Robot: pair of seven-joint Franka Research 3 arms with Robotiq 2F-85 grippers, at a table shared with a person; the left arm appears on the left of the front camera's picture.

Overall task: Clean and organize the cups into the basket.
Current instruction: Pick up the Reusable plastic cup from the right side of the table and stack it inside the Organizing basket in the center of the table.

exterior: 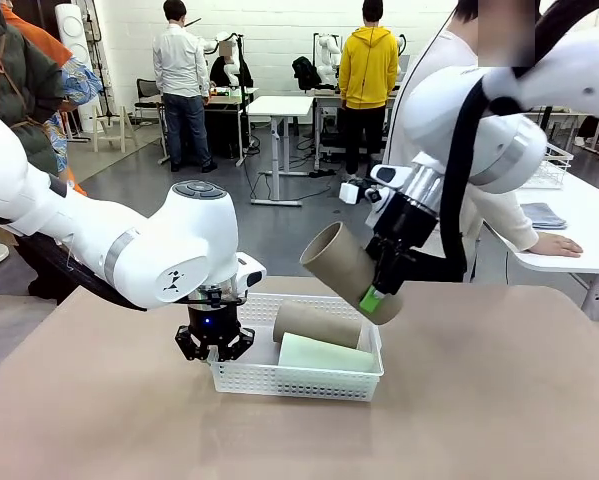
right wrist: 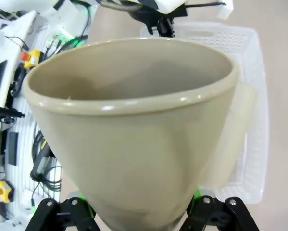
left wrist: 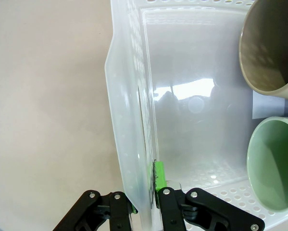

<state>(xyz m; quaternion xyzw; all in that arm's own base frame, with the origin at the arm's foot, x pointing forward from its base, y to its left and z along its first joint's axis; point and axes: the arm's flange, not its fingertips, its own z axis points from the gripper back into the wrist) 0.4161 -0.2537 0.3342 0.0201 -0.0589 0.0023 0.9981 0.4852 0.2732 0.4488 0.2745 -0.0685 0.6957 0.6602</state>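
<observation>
Front view: with a brown cup (exterior: 317,322) and a green cup (exterior: 324,354) already lying in the white basket (exterior: 279,381), the left gripper (exterior: 215,343) pinches its wall while the right gripper (exterior: 377,297) carries another brown cup (exterior: 344,268) above it.

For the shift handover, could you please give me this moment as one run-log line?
left gripper: shut on basket wall | right gripper: holds brown cup tilted above basket | in basket: brown cup, green cup, lying down

two brown cups (exterior: 341,266) (exterior: 317,323), one green cup (exterior: 324,355), one basket (exterior: 297,380)
</observation>
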